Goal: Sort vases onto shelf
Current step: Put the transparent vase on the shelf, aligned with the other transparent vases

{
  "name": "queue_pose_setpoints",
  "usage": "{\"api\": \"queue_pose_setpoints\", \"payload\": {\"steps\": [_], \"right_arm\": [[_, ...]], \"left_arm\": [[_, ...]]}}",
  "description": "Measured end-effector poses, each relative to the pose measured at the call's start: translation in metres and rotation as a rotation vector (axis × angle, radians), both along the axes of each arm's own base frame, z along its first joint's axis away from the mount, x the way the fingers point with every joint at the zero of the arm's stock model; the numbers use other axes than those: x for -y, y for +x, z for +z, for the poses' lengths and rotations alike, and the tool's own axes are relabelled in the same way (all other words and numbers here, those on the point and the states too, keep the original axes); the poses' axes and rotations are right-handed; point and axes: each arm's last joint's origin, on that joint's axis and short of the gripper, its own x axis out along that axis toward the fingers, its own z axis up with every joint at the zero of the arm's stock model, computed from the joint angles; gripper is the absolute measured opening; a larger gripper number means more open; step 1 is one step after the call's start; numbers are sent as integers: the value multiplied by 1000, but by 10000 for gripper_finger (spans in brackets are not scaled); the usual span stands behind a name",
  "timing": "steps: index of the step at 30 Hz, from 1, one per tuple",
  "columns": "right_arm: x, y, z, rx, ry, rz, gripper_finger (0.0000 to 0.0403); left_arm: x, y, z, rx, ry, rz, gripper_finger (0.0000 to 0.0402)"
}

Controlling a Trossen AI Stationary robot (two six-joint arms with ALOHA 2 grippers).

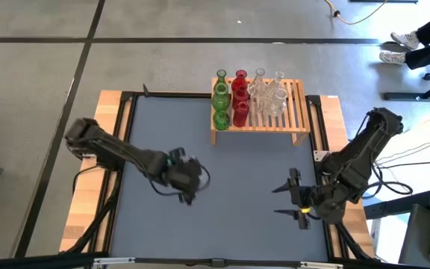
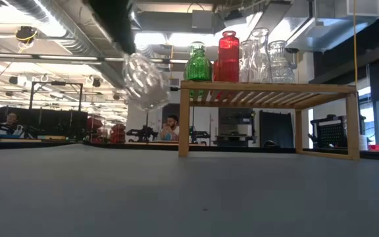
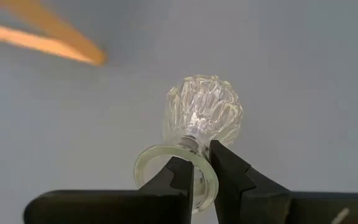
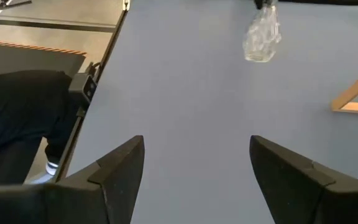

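Left gripper (image 1: 190, 179) over the mat (image 1: 222, 194), near the table's middle — fingers (image 3: 232, 177) pinched on the narrow neck of a clear round-bodied vase (image 3: 202, 112), carried off the surface. Right gripper (image 1: 290, 200) at the right side of the table, jaws spread wide, holding nothing. Shelf (image 1: 297, 112) at the far edge — loaded with green vases (image 1: 221, 101), red vases (image 1: 240, 97) and clear ones (image 1: 269, 96), upright on the slats.
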Motion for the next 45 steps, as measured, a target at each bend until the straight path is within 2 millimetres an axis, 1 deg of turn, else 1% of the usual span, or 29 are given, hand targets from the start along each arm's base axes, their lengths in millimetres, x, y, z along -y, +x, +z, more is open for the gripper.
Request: {"api": "queue_pose_setpoints", "payload": {"steps": [3,9,13,15,18,27,43,45], "right_arm": [[-5,-2,-2,-10,14,5,276],[-9,-6,-2,-10,44,9,276],[-9,-6,-2,-26,69,4,276],[-9,-6,-2,-31,72,8,276],[-9,-6,-3,-32,72,8,276],[-9,-7,-3,-32,71,8,275],[-9,-6,-3,-32,70,5,275],[-9,-6,-3,-32,70,5,275]], "left_arm": [[21,24,-1,-55,18,-48,25],[46,72,-10,-159,-24,-154,25],[56,95,-18,-214,-32,-215,26],[59,102,-21,-237,-31,-233,26],[61,106,-25,-263,-25,-234,26],[61,107,-37,-271,-27,-232,26],[62,111,-38,-231,-37,-235,26],[61,112,-41,-227,-40,-239,26]]}}
